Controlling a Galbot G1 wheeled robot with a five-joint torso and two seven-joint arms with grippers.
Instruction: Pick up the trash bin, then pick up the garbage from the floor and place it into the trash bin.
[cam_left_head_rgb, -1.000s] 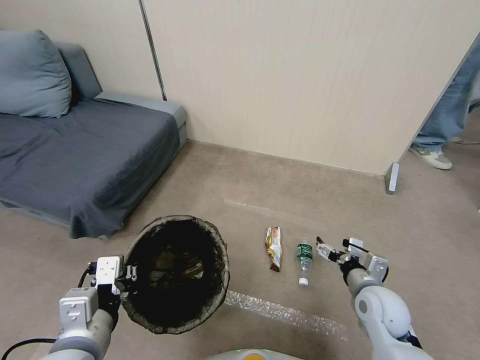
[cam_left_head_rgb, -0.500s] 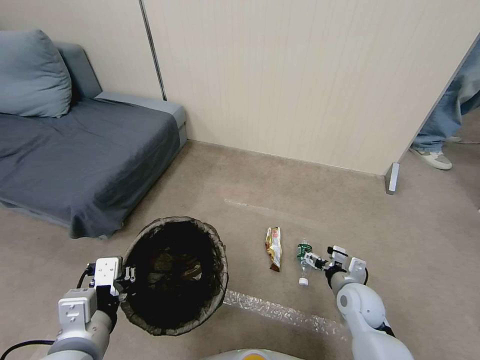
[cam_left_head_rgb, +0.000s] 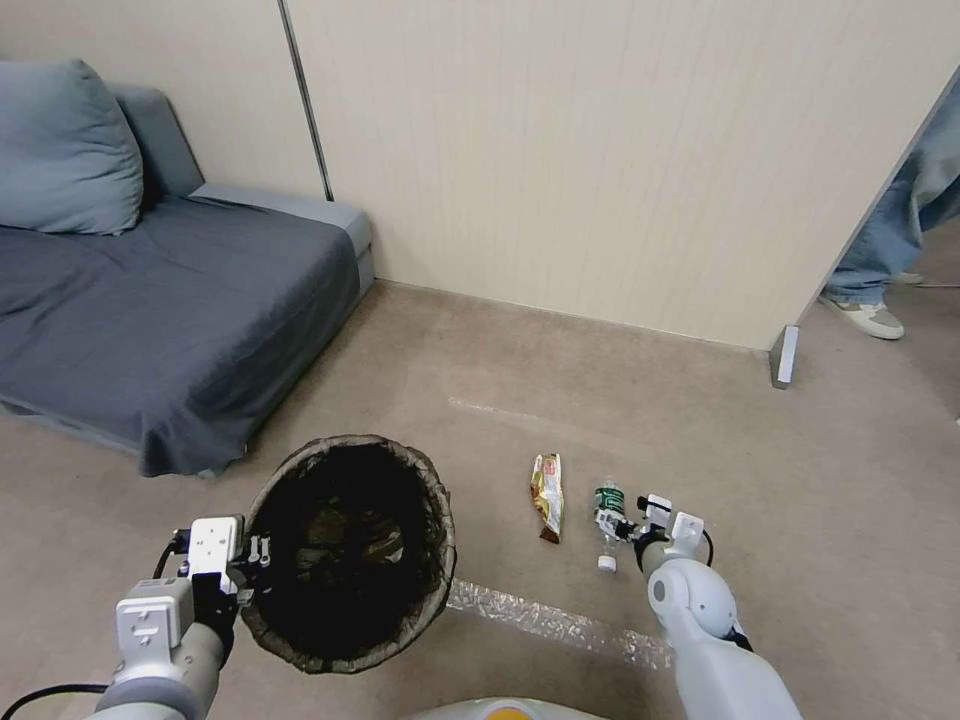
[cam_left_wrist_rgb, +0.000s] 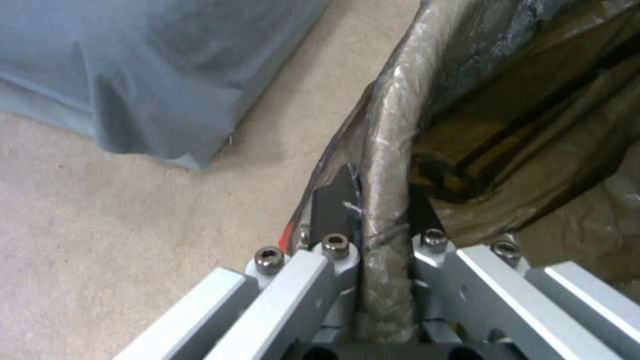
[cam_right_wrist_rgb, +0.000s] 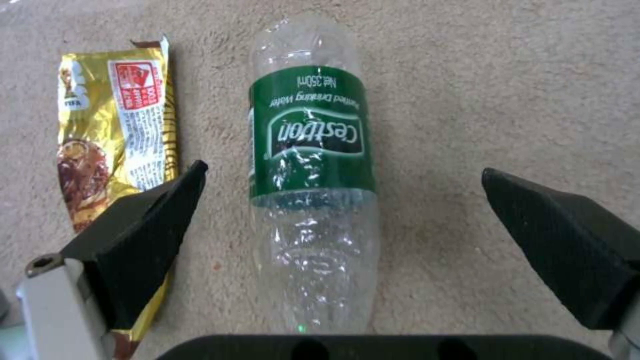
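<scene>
Clear plastic bottle with green label (cam_right_wrist_rgb: 310, 170) lies between right gripper's (cam_right_wrist_rgb: 347, 220) spread fingers — gold wrapper (cam_right_wrist_rgb: 113, 150) just beside. Left gripper (cam_left_wrist_rgb: 377, 220) pinches the lined round trash bin (cam_left_head_rgb: 350, 545) rim. Risk — one finger snags the wrapper, or the bottle rolls.

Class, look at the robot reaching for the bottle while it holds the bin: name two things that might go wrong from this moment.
1. The right gripper is open astride the clear bottle, but one of its fingers overlaps the gold wrapper; closing may catch or drag it.
2. The bottle is round and smooth, so it may roll or squirt out.
3. The left gripper pinches only the bin rim; the bin could tilt or slip.
</scene>
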